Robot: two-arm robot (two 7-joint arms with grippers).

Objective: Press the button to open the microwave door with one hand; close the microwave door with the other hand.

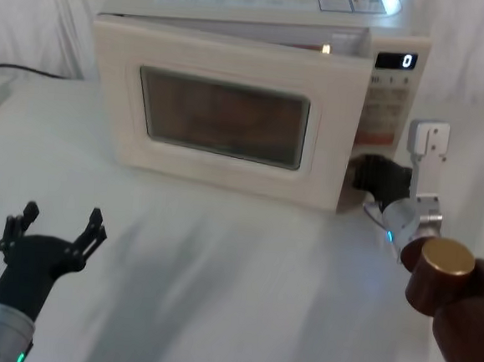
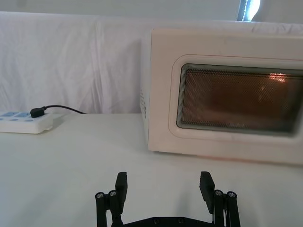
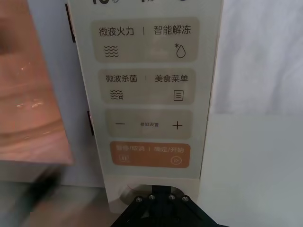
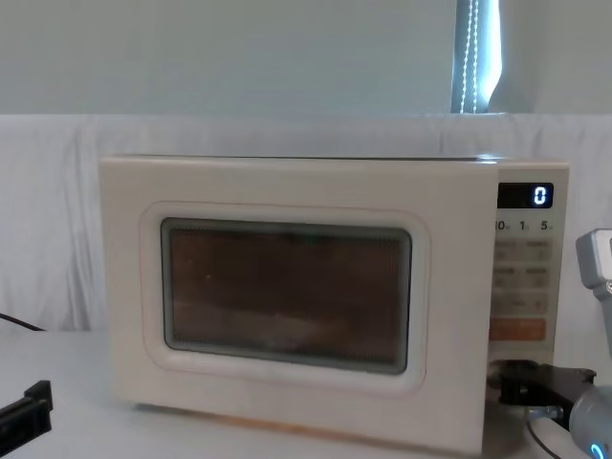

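Note:
The cream microwave door (image 1: 222,116) with its dark window stands slightly ajar, its right edge swung out from the body and a lit gap along its top. It also shows in the chest view as the door (image 4: 287,296). My right gripper (image 1: 368,176) is shut, its tips against the bottom of the control panel. In the right wrist view the gripper (image 3: 160,201) covers most of the cream button (image 3: 127,195). My left gripper (image 1: 63,215) hovers open and empty over the table, well in front of the door's left side, and it faces the door (image 2: 236,99) in its wrist view.
An orange key (image 3: 149,154) sits just above the button. A white power strip (image 2: 23,122) with a black cable lies on the white-clothed table left of the microwave. My right arm's brown, gold-capped link (image 1: 441,264) stands at the right.

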